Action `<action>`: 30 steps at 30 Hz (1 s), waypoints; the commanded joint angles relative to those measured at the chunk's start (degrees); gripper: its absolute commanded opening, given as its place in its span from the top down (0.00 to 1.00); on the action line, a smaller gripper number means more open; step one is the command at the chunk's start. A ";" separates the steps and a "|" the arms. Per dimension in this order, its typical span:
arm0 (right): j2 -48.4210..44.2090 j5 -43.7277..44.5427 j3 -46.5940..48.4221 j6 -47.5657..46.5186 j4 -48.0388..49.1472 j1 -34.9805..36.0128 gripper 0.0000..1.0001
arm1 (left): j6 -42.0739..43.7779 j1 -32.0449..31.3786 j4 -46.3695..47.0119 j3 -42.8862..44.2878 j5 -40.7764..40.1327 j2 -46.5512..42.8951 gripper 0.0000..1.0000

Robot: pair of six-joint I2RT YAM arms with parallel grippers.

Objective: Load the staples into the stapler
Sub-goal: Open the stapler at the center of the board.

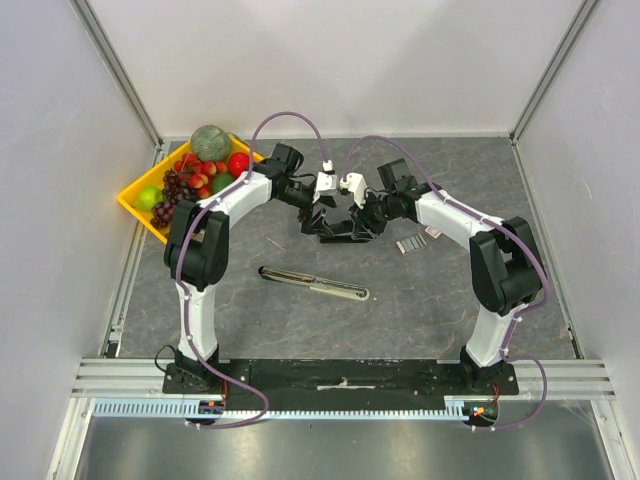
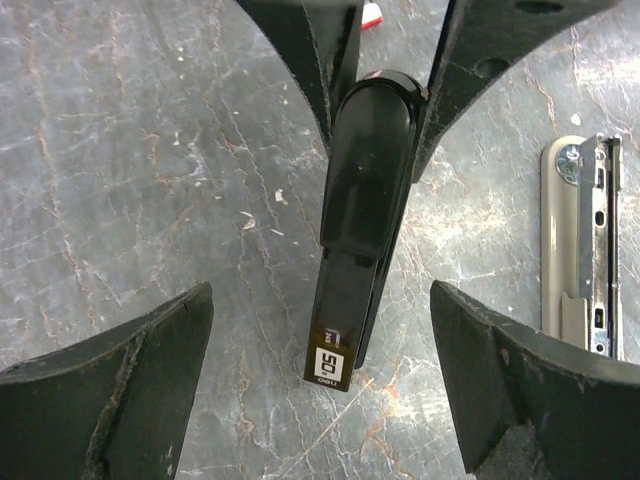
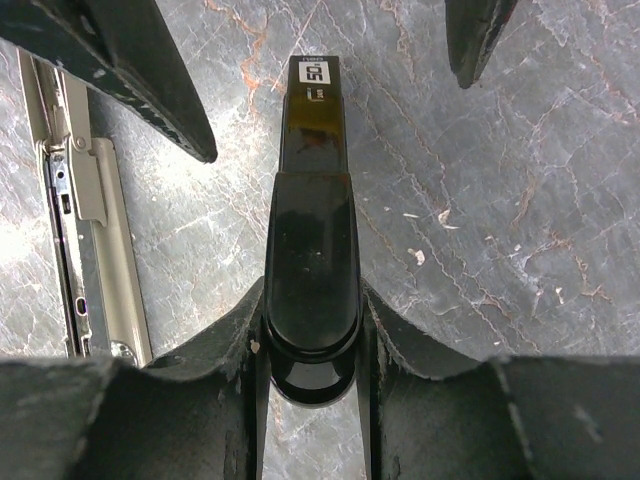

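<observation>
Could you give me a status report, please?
Left pincer open around black stapler. Right pincer shut on it. Staples on table. Beige stapler lies open nearby.

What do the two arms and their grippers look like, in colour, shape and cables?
Both the left arm and the right arm have white links between bulky black joints. A thin purple cable loops along each. The left gripper and right gripper each have two broad, tapering matte black fingers with scuffed edges.
</observation>
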 commanded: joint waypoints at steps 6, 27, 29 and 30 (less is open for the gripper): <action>-3.96 -3.73 -1.06 -1.59 2.85 -0.47 1.00 | 4.83 -2.39 -5.42 4.93 1.45 4.11 0.11; -7.21 -11.37 -10.47 -0.36 12.51 -6.10 1.00 | -4.23 0.07 0.55 2.39 10.07 4.81 0.07; -7.48 -11.99 -10.82 -0.36 13.04 -6.27 1.00 | -4.58 -0.45 0.73 2.56 8.75 4.90 0.06; -7.65 -12.42 -11.08 -0.36 13.22 -6.28 1.00 | -4.49 -0.81 0.64 2.65 7.88 4.99 0.06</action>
